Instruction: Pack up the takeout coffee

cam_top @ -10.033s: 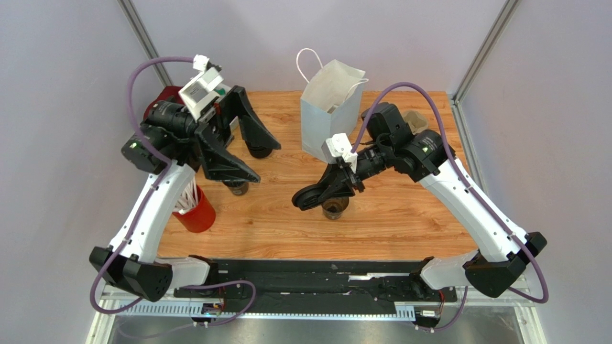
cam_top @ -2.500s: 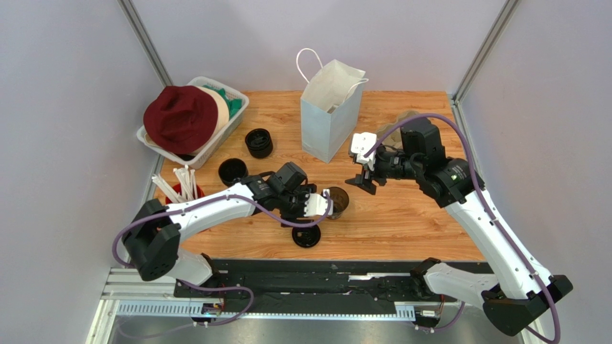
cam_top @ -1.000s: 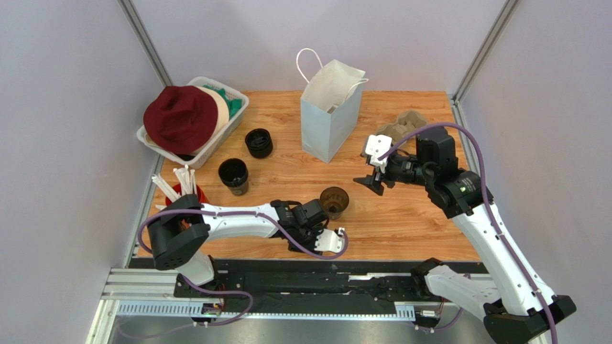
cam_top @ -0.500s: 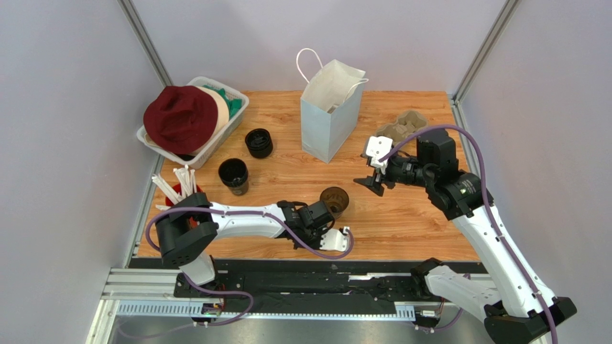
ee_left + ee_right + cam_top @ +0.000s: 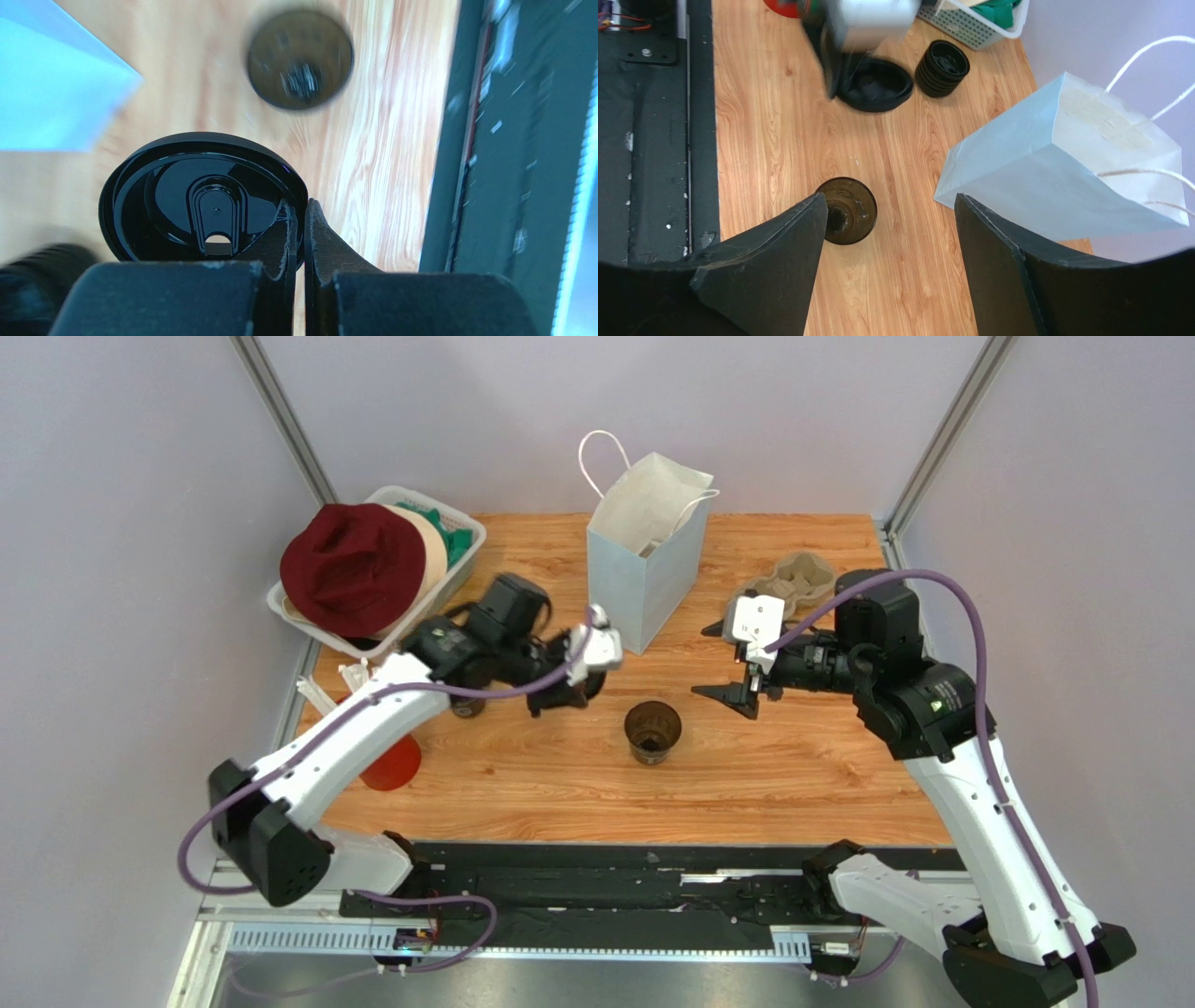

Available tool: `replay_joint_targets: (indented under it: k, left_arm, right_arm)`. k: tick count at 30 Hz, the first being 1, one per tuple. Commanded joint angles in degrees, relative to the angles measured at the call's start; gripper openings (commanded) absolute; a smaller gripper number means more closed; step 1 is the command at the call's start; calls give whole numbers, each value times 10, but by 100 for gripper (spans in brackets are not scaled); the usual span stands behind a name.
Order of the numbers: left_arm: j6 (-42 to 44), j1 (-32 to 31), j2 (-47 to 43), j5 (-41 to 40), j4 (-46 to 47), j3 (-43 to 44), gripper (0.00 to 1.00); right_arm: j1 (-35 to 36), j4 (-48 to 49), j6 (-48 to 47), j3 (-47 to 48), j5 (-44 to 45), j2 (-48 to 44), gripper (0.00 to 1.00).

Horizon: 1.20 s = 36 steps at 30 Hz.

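Observation:
The takeout coffee point(image 5: 654, 730) is a small dark cup with a brownish inside, standing upright and uncovered in the middle of the table. My left gripper point(image 5: 564, 686) hovers to its left, shut on the rim of a black sip lid point(image 5: 203, 199). In the left wrist view the cup point(image 5: 300, 57) shows blurred beyond the lid. My right gripper point(image 5: 718, 665) is open to the cup's upper right, holding nothing. In the right wrist view, the cup point(image 5: 847, 210) lies by the tip of its left finger point(image 5: 773, 252), apart from it.
The pale-blue paper bag point(image 5: 643, 553) stands open behind the cup. A tan pulp tray point(image 5: 790, 581) sits at back right. A white basket of hats point(image 5: 372, 567) is at back left, a red cup of straws point(image 5: 393, 756) at left. A stack of black lids point(image 5: 942, 68) lies near the basket.
My left gripper shut on the lid at the front edge, then lifted it and swung back and left to beside the cup. The right gripper drew slightly right and opened wide.

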Motion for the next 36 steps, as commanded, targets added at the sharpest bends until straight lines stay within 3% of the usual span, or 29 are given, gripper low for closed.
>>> replay_joint_targets:
  k: [1,3,6,8,9,10,12,13,16,27,31,36]
  left_arm:
    - [6,80,-72,244,-99,110,0]
    - [-16,116,-73,305,-98,162,0]
    - [-100,178,-57,458,-51,205,0]
    - [-238,220,-44,525,74,190,0]
    - [-404,243,-40,583,152,172,0]
    - [-505,249,-35,600,361,123,0]
    - [-743,258,-29,605,567,75,0]
    - [-798,258,-22,600,707,43,0]
    - [-923,259,-3,594,839,32,0]
    - [-1045,269,45,610,866,171,0]
    - [-1045,274,54,616,828,251,0]
    - [-978,279,48,604,723,267,0]
  right_arm:
    - [5,-39,-20,57,-60,22,73]
    - [10,-33,-17,65,-55,29,74]
    - [30,-6,-6,65,-37,38,76]
    - [37,18,1,64,-26,45,78]
    - [41,28,2,65,-24,49,79]
    - [44,32,3,72,-23,58,80]
    - [55,45,7,84,-18,70,81]
    - [59,49,8,91,-16,75,81]
    - [78,54,6,128,-6,108,80]
    - [181,61,-56,181,143,190,76]
    - [204,82,-37,210,185,200,73]
    - [217,70,-27,302,210,238,71]
